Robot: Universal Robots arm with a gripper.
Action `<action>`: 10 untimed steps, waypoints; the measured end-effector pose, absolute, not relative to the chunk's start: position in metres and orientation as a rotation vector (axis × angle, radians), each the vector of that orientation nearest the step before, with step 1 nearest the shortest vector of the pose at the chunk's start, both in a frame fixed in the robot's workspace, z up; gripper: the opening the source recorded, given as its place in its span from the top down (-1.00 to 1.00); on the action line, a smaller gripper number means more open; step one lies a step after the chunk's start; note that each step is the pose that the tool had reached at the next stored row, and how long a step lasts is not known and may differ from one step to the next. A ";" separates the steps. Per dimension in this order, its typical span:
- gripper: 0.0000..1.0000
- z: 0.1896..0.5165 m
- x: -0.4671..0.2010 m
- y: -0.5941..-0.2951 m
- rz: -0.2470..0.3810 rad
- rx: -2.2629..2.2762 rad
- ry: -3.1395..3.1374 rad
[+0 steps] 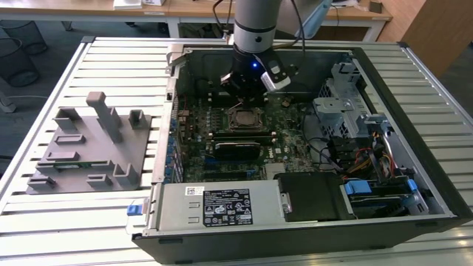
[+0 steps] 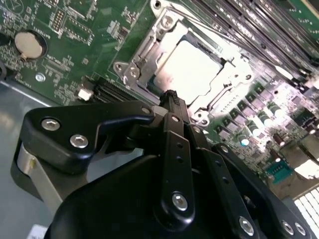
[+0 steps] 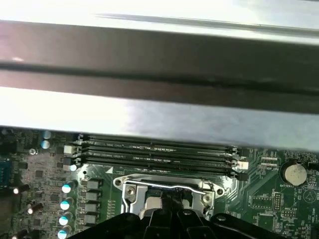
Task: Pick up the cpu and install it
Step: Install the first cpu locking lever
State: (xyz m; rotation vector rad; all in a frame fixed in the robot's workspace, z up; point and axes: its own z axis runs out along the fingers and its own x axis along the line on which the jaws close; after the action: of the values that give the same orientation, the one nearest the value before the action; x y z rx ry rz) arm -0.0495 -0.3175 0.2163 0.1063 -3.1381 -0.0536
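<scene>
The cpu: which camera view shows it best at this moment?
The second wrist view: the cpu lies flat in its socket, its pale metal top clearly seen just beyond the gripper. In the exterior view it is a small square below the gripper. In the first wrist view the gripper hides most of it.

the gripper [image 2: 171, 95] linkage hides the near edge of the cpu [image 2: 192, 67] in the second wrist view.

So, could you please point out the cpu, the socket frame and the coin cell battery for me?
cpu [image 2: 192, 67], second wrist view, middle of its shiny metal top.
socket frame [image 2: 144, 57], second wrist view, metal side bar beside the chip.
coin cell battery [image 3: 294, 173], first wrist view, centre of its round silver face.
</scene>
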 end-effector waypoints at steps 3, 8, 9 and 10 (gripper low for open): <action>0.79 0.221 -0.054 -0.317 -0.064 0.107 -3.144; 0.79 0.223 -0.055 -0.317 -0.063 0.107 -3.148; 0.79 0.222 -0.055 -0.317 -0.061 0.107 -3.148; 0.79 0.222 -0.055 -0.318 -0.059 0.107 -3.148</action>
State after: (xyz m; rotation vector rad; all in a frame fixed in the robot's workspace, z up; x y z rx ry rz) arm -0.0548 -0.3175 0.2218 0.1070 -3.1480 -0.0587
